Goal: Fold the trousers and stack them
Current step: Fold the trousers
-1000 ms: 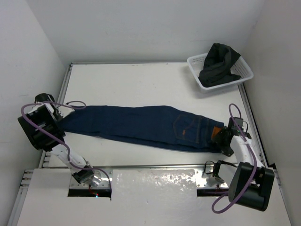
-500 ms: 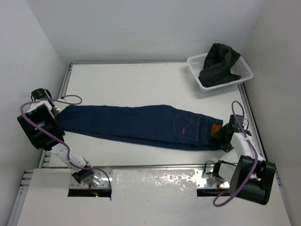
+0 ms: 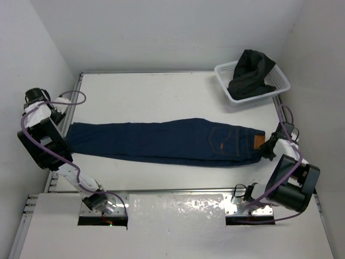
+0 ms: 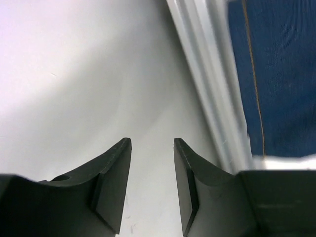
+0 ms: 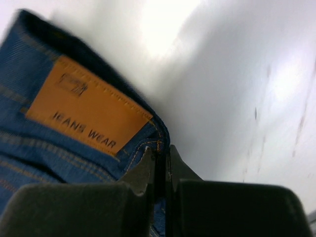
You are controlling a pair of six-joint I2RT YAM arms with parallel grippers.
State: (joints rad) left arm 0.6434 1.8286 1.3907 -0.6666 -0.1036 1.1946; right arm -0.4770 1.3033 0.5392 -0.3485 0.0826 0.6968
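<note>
The trousers (image 3: 161, 141), dark navy jeans with tan stitching, lie stretched flat across the table, leg ends at the left and waistband at the right. My right gripper (image 3: 268, 147) is shut on the waistband corner beside the tan patch (image 3: 259, 141). In the right wrist view the gripper (image 5: 161, 154) pinches the denim edge just below the patch (image 5: 86, 111). My left gripper (image 3: 60, 103) hovers over the table's left rail, away from the leg ends. It (image 4: 152, 148) stands open with nothing between its fingers, and the trousers (image 4: 281, 74) show beyond the rail.
A white basket (image 3: 280, 81) holding a dark crumpled garment (image 3: 249, 73) stands at the back right corner. A metal rail (image 3: 75, 102) runs along the table's left edge. White walls close in on both sides.
My right gripper has shut on the waistband and drawn it to the right, straightening the trousers. My left gripper has left the leg ends, moved back and left, and opened wider.
</note>
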